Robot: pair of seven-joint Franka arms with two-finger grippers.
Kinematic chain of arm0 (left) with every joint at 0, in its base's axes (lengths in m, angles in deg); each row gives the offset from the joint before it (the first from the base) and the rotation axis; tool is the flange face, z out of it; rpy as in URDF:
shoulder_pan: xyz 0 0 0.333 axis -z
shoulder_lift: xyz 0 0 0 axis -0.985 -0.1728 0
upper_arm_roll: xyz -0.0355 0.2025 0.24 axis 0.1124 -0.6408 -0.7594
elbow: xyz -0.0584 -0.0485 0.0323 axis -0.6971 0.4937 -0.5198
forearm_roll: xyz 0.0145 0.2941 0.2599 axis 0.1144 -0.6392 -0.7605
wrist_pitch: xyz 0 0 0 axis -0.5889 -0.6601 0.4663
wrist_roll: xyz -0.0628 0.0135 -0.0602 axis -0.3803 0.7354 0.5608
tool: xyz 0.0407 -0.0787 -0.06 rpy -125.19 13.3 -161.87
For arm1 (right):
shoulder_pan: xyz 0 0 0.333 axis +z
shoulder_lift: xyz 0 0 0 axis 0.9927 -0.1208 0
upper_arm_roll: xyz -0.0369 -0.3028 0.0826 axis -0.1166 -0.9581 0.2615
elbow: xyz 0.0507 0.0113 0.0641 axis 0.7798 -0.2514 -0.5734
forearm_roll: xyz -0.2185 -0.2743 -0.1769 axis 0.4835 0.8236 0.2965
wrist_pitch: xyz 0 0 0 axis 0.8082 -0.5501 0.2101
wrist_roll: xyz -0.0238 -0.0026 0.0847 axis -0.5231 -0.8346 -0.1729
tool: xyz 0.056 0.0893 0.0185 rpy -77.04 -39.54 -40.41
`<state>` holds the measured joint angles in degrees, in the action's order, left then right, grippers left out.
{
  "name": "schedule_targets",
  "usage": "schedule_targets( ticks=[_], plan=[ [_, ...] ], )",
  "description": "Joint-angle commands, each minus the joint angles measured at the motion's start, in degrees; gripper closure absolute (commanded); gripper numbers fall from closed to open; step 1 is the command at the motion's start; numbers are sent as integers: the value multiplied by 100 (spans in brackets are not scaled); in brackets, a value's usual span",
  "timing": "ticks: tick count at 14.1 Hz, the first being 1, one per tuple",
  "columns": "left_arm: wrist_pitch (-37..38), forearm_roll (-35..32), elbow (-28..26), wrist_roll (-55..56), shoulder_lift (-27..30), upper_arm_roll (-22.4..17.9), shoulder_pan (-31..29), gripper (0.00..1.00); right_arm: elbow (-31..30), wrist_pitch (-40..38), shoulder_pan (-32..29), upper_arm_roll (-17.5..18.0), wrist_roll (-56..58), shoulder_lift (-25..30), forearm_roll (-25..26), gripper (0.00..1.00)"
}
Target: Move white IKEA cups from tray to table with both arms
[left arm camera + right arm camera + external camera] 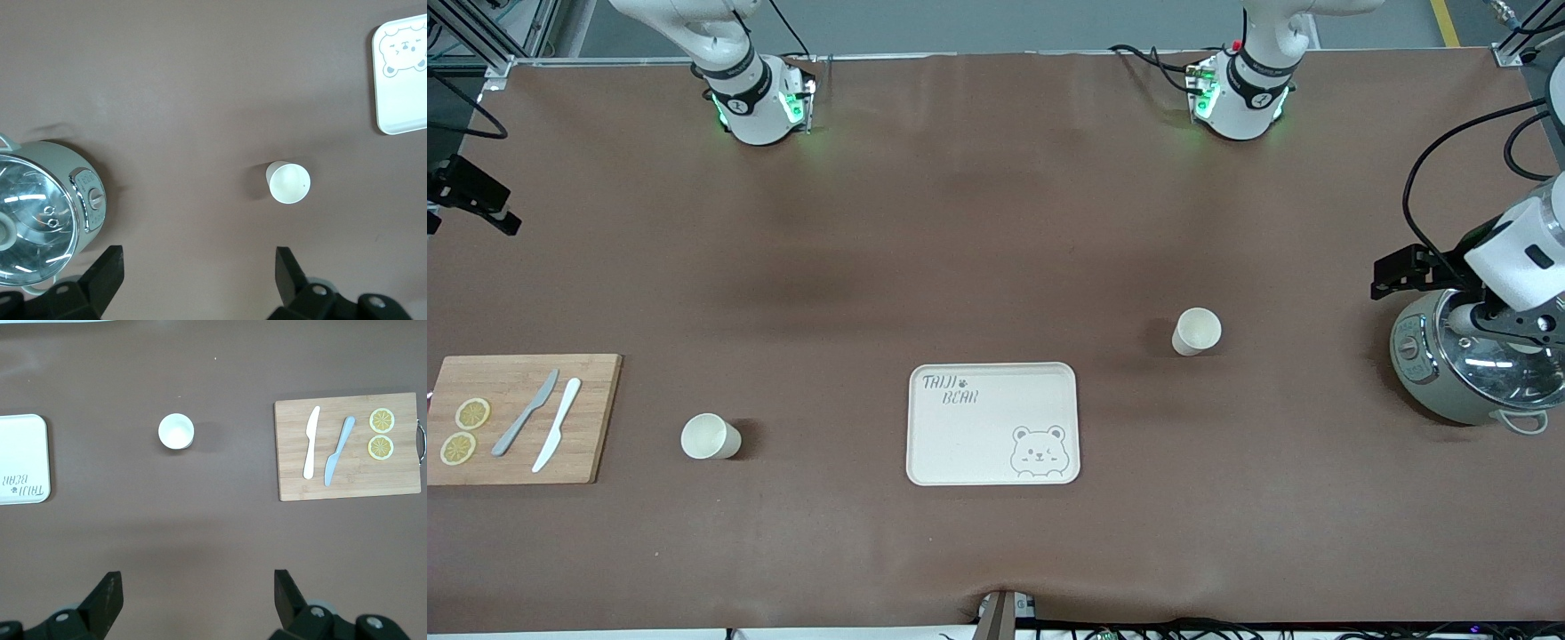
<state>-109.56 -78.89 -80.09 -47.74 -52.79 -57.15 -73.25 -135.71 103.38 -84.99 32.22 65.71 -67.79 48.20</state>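
Two white IKEA cups stand upright on the brown table. One cup [1197, 331] is toward the left arm's end, farther from the front camera than the bear tray [993, 424]. It also shows in the left wrist view [289, 183]. The other cup [710, 436] is toward the right arm's end, between the tray and the cutting board, and shows in the right wrist view [176, 431]. My left gripper [198, 267] is open and empty, high over the table between the cooker and its cup. My right gripper [197, 587] is open and empty, high over the table near the other cup.
A wooden cutting board [520, 418] with two knives and two lemon slices lies at the right arm's end. A pale green rice cooker [1476, 369] with a glass lid stands at the left arm's end, partly under the left arm's hand [1516, 267].
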Motion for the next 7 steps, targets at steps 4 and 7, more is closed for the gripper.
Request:
schedule_targets(
  ticks=[4, 7],
  plan=[
    [34, 60, 132, 60, -1, 60, -73, 0, 175, -64, -115, 97, -76, -81, 79, 0],
    [42, 51, 132, 68, -10, 77, -30, 0, 201, -64, -106, 97, -76, -81, 70, 0]
  ],
)
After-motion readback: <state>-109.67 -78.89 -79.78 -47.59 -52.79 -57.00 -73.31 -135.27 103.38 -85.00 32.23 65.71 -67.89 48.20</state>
